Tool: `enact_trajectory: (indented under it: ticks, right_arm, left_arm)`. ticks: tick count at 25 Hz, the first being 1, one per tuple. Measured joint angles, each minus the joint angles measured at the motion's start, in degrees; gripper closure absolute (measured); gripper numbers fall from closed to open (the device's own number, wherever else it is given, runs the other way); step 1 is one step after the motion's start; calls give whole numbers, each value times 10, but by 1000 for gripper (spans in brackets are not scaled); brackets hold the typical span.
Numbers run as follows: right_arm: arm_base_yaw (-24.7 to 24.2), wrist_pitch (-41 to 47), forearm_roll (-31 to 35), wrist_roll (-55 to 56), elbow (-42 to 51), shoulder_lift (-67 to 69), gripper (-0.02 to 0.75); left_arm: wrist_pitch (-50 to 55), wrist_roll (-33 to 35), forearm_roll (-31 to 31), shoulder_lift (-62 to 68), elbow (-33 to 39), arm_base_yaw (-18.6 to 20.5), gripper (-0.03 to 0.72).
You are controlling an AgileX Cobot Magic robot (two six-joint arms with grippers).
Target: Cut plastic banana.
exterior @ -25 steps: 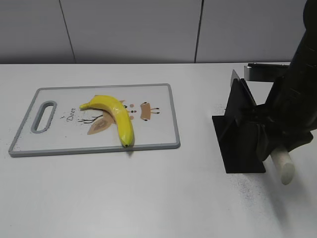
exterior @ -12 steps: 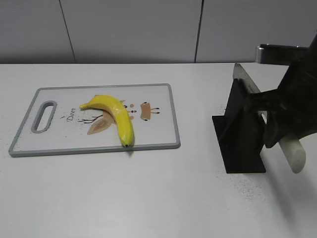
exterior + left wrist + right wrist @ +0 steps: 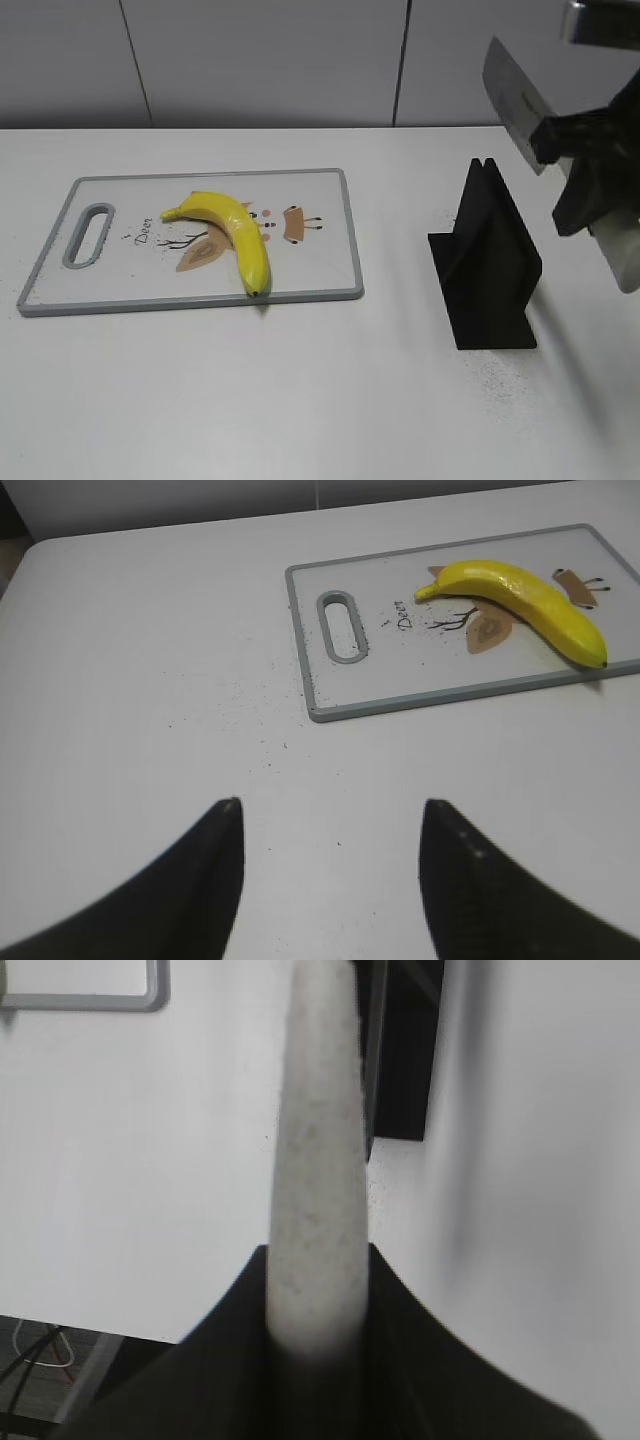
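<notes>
Knife (image 3: pixel 520 105) now clear above stand (image 3: pixel 487 262)

the banana (image 3: pixel 232 234) is bright yellow with a dark tip at its near end. the cutting board (image 3: pixel 320 258) is white with a grey rim, printed with brown shapes and dark lettering. the knife (image 3: pixel 515 93) has a silver-grey blade and a speckled off-white handle (image 3: pixel 315 1170). the stand (image 3: pixel 488 262) is black, the table (image 3: pixel 300 400) white.

My exterior camera looks down at a slant across the white bench (image 3: pixel 300 400). My left wrist camera faces forward from low above it, sharing the grey-rimmed white cutting board (image 3: pixel 330 705). My right wrist camera sits close, looking down past the black knife stand (image 3: pixel 405 1050).
</notes>
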Motion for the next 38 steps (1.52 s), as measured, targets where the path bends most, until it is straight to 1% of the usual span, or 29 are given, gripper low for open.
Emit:
enact_trajectory:
  ticks: [4, 8, 13, 17, 20, 22, 26, 29, 32, 35, 38]
  right_arm:
    - [0, 12, -4, -107, -55, 0, 552]
    - [0, 32, -27, -206, -114, 23, 552]
    - [0, 53, -42, -303, -170, 92, 552]
    - [0, 55, -42, -375, -208, 146, 552]
    - [0, 57, -43, -429, -247, 180, 552]
    - [0, 59, -42, -480, -272, 204, 552]
    - [0, 62, -25, -555, -329, 249, 552]
    - [0, 72, 1, -590, -374, 283, 552]
    - [4, 73, 33, -631, -415, 318, 552]
    - [15, 73, 38, -655, -443, 348, 552]
    - [29, 74, 40, -692, -462, 373, 552]
  left_arm:
    - [0, 3, -3, 0, 0, 0, 163]
    - [-7, 19, -3, 28, -5, 0, 183]
    - [-77, 63, -9, 121, -13, 0, 189]
    - [-145, 113, -50, 222, -14, 0, 200]
    - [-178, 166, -87, 302, -34, 0, 204]
    - [-191, 205, -103, 357, -61, 0, 204]
    - [-191, 285, -131, 474, -142, 0, 206]
    - [-172, 341, -152, 566, -221, 0, 206]
    - [-146, 378, -169, 653, -302, 0, 206]
    - [-113, 433, -179, 731, -380, -2, 206]
    - [-91, 502, -180, 796, -449, -15, 206]
